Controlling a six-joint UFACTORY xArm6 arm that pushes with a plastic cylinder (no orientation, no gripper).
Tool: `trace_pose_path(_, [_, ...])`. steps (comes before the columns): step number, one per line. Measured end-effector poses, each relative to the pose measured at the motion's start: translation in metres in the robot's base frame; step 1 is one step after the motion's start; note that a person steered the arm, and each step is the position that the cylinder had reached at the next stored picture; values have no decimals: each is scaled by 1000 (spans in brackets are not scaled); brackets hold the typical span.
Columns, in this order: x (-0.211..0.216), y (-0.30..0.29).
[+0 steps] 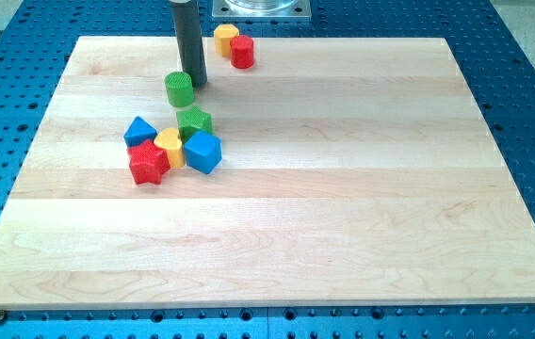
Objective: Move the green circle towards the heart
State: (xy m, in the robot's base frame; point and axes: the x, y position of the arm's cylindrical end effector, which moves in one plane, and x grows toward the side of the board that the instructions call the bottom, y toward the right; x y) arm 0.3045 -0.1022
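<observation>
near the view's top left of the surface [343, 188], the green circle [180, 88] touches my tip [195, 84]; no gripper here. light, rigid, likely slippery: push its upper-right side toward the yellow heart [169, 144].

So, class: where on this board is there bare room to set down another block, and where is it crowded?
Bare: the board right of the blue cube and below the red star. Crowded: upper left, where my tip touches the green circle above the yellow heart.
</observation>
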Motion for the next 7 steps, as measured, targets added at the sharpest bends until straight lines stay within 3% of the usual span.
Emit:
trace_pose_path(1, [35,-4])
trace_pose_path(2, [18,-20])
trace_pose_path(3, [50,-35])
trace_pose_path(4, [54,-28])
trace_pose_path(6, [-2,-74])
trace_pose_path(7, [-63,-74])
